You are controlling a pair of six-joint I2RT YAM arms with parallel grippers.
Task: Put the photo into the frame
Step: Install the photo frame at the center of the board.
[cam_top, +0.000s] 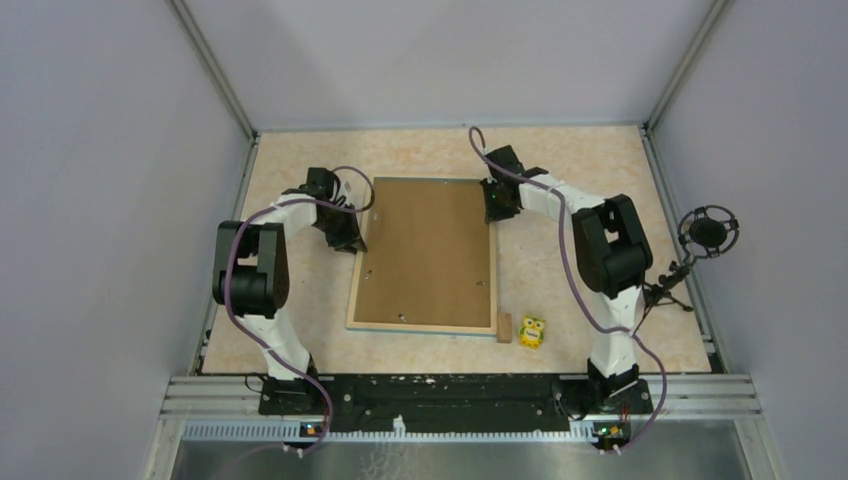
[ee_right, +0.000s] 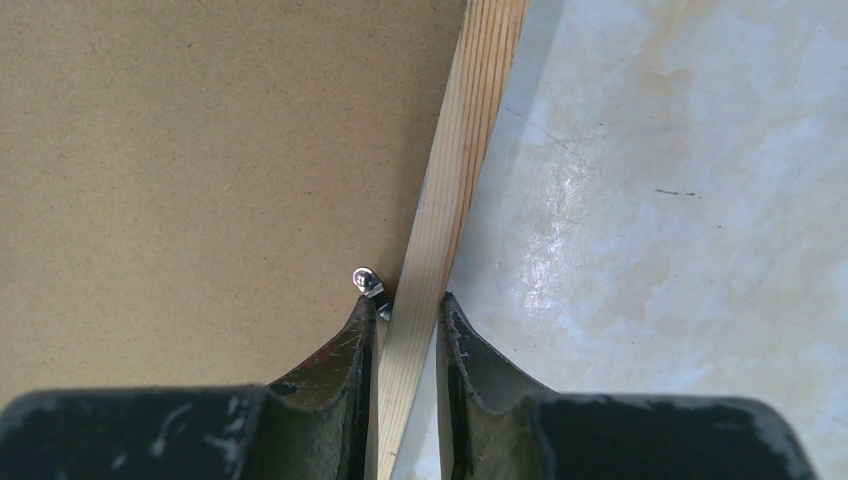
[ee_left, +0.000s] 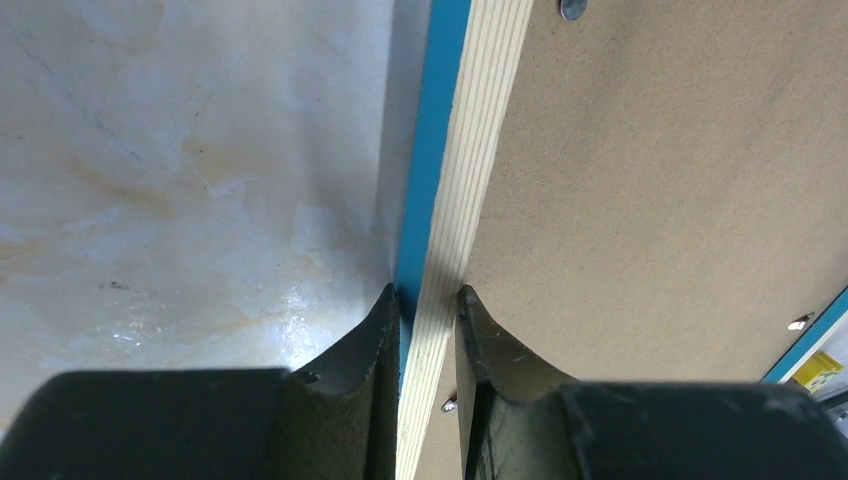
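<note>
Grippers first. Left gripper pinches the left rail of the frame: one finger on the blue outer edge, the other on the board side, and the rail fills the gap. Right gripper is clamped the same way on the right rail, toward the far end. Its inner finger sits right by a metal clip.

Frame lies back up in the middle of the table, between the arms. Brown backing board is seated inside the rails. Can't tell if the frame rests flat or is lifted a touch.

Photo isn't visible in any view. If it's in, it's under the board.

My read: loading looks done or close. What's left is probably locking the clips (too small to judge their position) and turning the frame face up. A grip on opposite rails fits that.

Small wood block sits just beside the frame's near right corner, with a yellow toy next to it. Both could obstruct a flip toward the near or right side. Microphone stands on the right, well apart.
</note>
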